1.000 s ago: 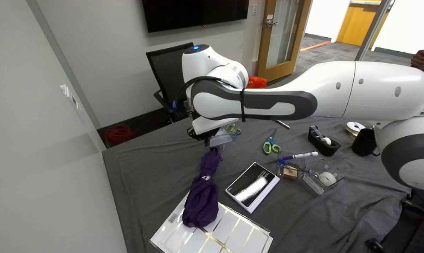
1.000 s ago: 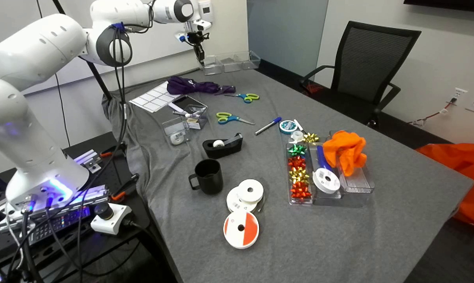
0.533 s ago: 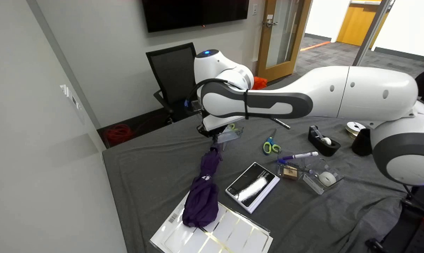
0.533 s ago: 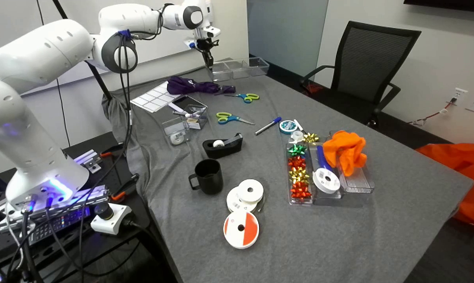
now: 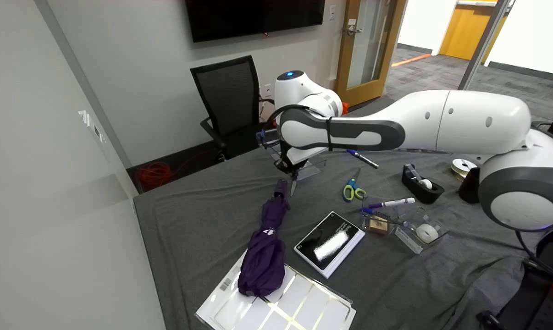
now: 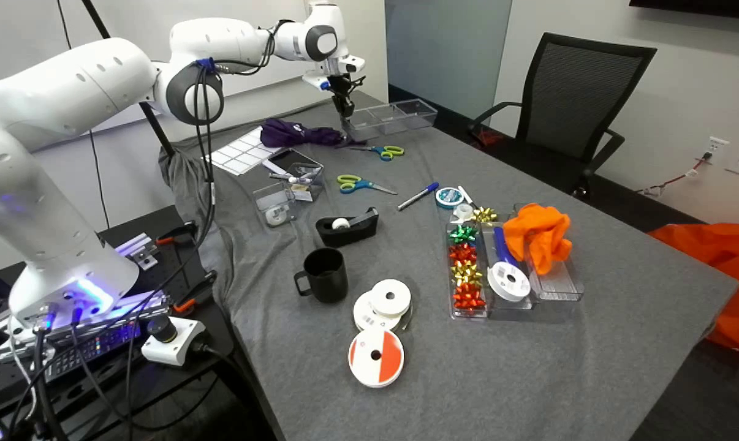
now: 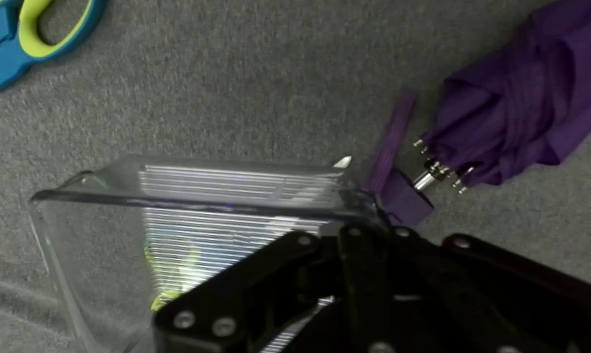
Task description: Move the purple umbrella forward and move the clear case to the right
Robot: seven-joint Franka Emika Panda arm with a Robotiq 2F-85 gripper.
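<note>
- Gray cloth (image 6: 529,367) drapes a table in a room with a dark screen (image 5: 256,16) on one wall, a black mesh chair (image 6: 581,98) at the table's side and a wood-framed glass door (image 5: 370,50).
- White robot arm (image 5: 483,121) stretches over the table in both exterior views, its gripper (image 7: 379,228) angled downward.
- Fingers are pinched together on the wall of the clear case (image 6: 391,119), near one corner.
- Divided into compartments, the see-through case appears raised off the cloth, reaching out to one side of the gripper.
- Purple umbrella (image 5: 262,261) lies on the table, its gathered fabric resting partly on white gridded sheets (image 5: 331,309) and its handle end near the gripper's tips; whether the two touch cannot be told.
- Beside the umbrella, just apart from it, sits a glossy black-topped block (image 5: 322,243) with white sides.
- Two pairs of blue-and-green scissors lie on the cloth, the nearer pair (image 6: 382,150) close to the umbrella's handle, the farther pair (image 6: 356,184) well clear of it; handles show through the case's plastic in the wrist view.
- Black tape dispenser (image 6: 348,233) stands between the farther pair and a black mug (image 6: 328,285), with a blue-capped pen (image 6: 415,199) nearby.
- White spools (image 6: 369,315) sit near the mug, one marked with orange.
- Red, gold and green bows (image 6: 466,272) line a clear tray (image 6: 451,306) beside bright orange fabric (image 6: 538,236).
</note>
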